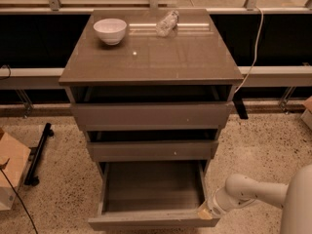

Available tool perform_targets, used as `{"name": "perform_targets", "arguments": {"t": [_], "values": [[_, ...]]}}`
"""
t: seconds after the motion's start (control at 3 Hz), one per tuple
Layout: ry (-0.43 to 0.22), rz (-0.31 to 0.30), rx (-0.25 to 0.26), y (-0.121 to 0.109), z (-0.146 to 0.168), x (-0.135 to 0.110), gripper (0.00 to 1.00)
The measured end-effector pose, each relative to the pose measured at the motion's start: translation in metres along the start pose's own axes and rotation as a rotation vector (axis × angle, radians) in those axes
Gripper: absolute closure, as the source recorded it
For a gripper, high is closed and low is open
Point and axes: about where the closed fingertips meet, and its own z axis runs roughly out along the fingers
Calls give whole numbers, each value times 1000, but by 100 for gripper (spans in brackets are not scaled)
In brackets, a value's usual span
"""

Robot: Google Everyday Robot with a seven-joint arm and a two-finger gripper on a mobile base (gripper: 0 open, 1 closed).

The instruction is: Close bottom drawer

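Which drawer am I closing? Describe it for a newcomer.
Find the grey-brown cabinet with a white bowl on top. Its lowest of three drawers, nearest the floor, is the bottom drawer. Unlike the two above, it is pulled far out, showing its grey box, with the tool at its front corner.

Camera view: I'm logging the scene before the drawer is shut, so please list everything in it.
Cabinet: one, grey-brown, centre.
Top drawer: one, grey-brown, slightly open.
Middle drawer: one, grey-brown, slightly open.
Bottom drawer: one, grey-brown, pulled far out.
Bowl: one, white, cabinet top, back left.
Bottle: one, clear, lying on cabinet top, back centre.
Cable: one, white, hanging right of cabinet.
Cardboard box: one, tan, floor at left edge.
Arm: one, white, lower right.
Gripper: one, pale, at bottom drawer's front right corner.
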Motion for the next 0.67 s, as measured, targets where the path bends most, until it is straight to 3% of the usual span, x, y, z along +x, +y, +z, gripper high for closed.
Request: {"name": "perform_targets", "arguments": {"t": [0.67], "values": [[-54, 140, -86, -8, 52, 43, 100]]}}
